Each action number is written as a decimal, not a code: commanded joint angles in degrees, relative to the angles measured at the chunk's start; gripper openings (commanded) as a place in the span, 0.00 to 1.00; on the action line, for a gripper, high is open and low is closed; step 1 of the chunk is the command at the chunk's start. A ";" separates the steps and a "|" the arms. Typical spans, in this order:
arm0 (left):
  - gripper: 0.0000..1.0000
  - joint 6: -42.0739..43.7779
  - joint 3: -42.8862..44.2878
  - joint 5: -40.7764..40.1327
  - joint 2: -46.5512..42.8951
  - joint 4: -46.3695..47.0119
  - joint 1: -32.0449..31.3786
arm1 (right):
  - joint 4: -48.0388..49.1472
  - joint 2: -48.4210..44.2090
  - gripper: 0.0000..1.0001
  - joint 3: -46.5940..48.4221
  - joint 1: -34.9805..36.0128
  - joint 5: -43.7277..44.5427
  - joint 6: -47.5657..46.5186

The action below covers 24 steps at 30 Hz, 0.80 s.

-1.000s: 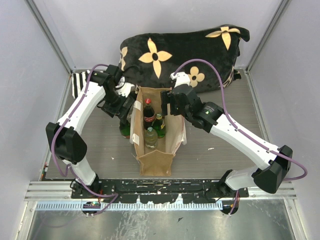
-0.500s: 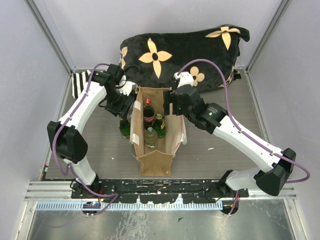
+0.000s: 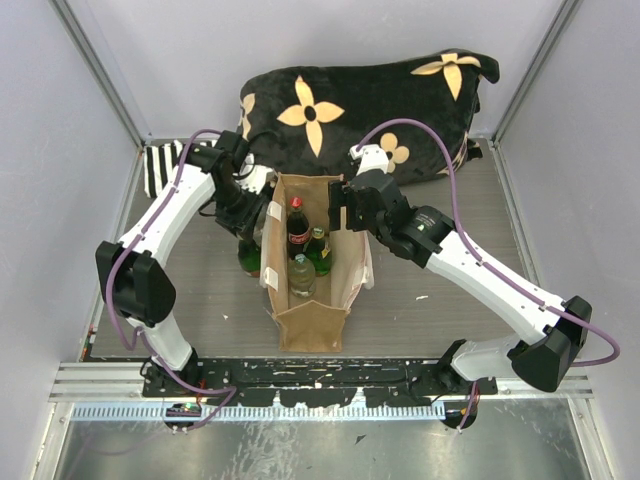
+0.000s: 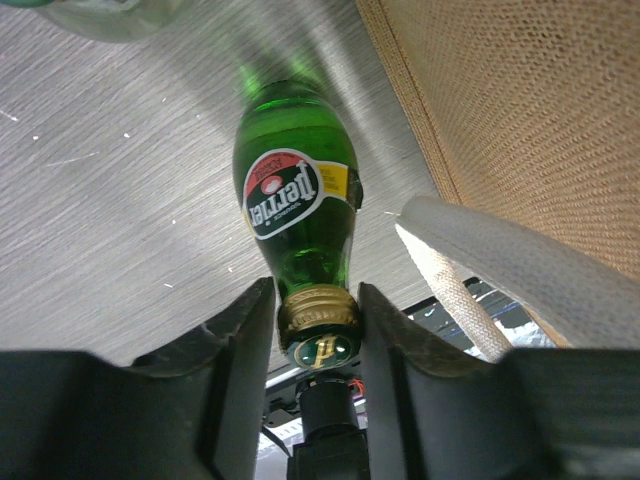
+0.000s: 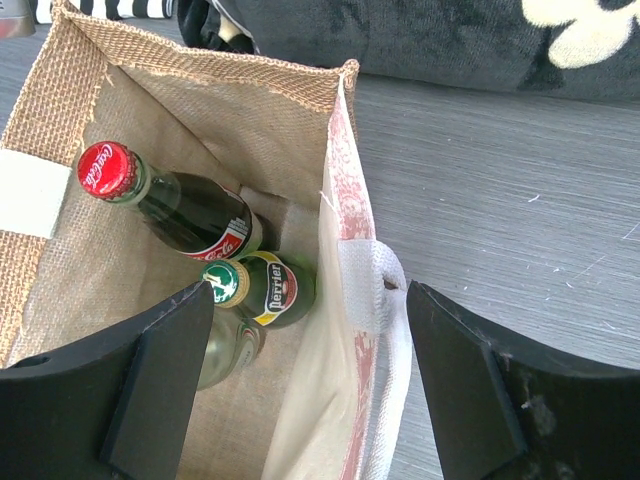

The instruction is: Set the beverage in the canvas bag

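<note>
1. Green bottle (image 4: 300, 215) stands upright on tabletop (image 3: 200, 310), just left of canvas bag (image 3: 310, 325) and outside it.
2. Left tool (image 4: 315, 292) is set over the cap from above; the neck looks pinched betw. its fingers.
3. Right tool (image 5: 310, 292) is spread wide astride the bag's right wall; nothing is held.
4. Bag mouth lies to the bottle's right & above its cap. The bottle's long axis is vertical, so a straight lift, then a shift right, is judged needed.
5. Left arm is nearer.
</note>
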 commanded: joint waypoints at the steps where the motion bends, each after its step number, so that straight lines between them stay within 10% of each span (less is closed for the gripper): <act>1: 0.16 0.06 -0.58 0.65 -0.15 0.26 -0.05 | 1.29 -1.73 0.83 0.12 -0.41 1.15 0.76; 4: 0.00 0.14 0.28 0.36 -0.23 -0.34 -0.08 | 1.24 -1.83 0.83 0.04 -0.48 1.08 0.84; 24: 0.00 -0.28 31.74 5.22 -0.11 -9.73 1.37 | -1.05 -3.53 1.00 -1.42 -1.70 5.01 1.35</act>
